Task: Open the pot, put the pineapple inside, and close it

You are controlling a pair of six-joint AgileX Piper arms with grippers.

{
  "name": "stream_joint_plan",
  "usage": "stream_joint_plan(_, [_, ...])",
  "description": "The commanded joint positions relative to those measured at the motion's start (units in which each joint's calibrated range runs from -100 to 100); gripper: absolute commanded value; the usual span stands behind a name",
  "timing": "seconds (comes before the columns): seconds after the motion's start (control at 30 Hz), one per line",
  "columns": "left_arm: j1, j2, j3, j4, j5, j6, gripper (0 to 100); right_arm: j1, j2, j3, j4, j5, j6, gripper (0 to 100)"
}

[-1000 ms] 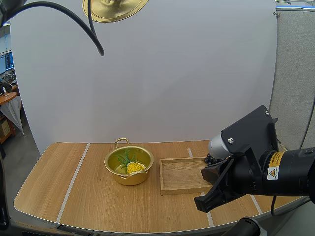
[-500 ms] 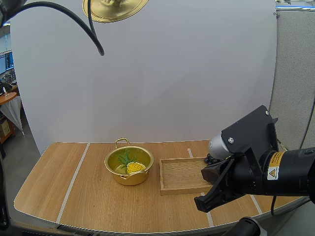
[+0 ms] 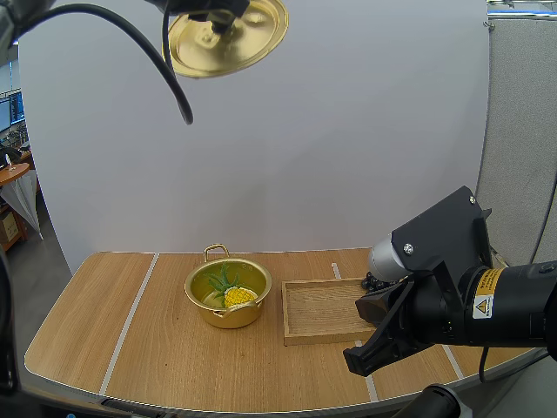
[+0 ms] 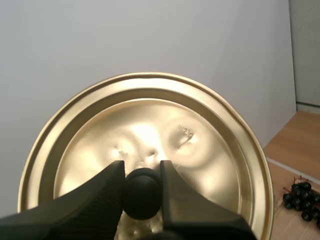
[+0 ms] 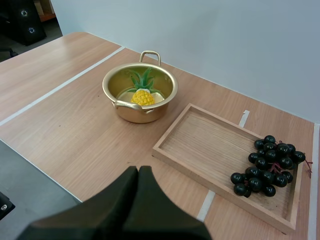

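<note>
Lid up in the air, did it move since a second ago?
Yes. The lid, pinched by the left gripper, has come lower and slightly rightward, closer to over the pot, which stayed put.

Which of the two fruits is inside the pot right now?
The pineapple lies in the open gold pot; the dark grapes sit apart from it, on the wooden tray beside the pot.

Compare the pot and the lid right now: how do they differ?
Position: the lid hangs high in the air, tilted, while the pot sits upright on the table.
Hold: the left gripper pinches the lid by its black knob; nothing touches the pot.
Contents: the pot is open with the pineapple inside; the lid carries nothing.
Both are shiny gold metal.
</note>
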Motion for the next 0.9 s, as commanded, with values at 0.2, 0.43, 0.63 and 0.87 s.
stream_joint_plan(0.2, [-0.09, 4.88, 15.97, 1.46, 0.23, 1.48, 0, -0.20, -0.41, 0.12, -0.31, 0.00, -0.12, 0])
stream_joint_plan(0.43, [-0.09, 11.05, 28.70, 1.05, 0.23, 3.73, 0, -0.20, -0.41, 0.12, -0.31, 0.00, -0.12, 0])
stream_joint_plan(0.63, [-0.09, 16.62, 36.74, 0.93, -3.03, 5.97, 0, -0.20, -0.41, 0.12, 0.00, 0.00, -0.12, 0])
stream_joint_plan(0.87, [-0.09, 21.78, 41.78, 0.93, -10.98, 8.05, 0, -0.20, -0.41, 0.12, 0.00, 0.00, -0.12, 0])
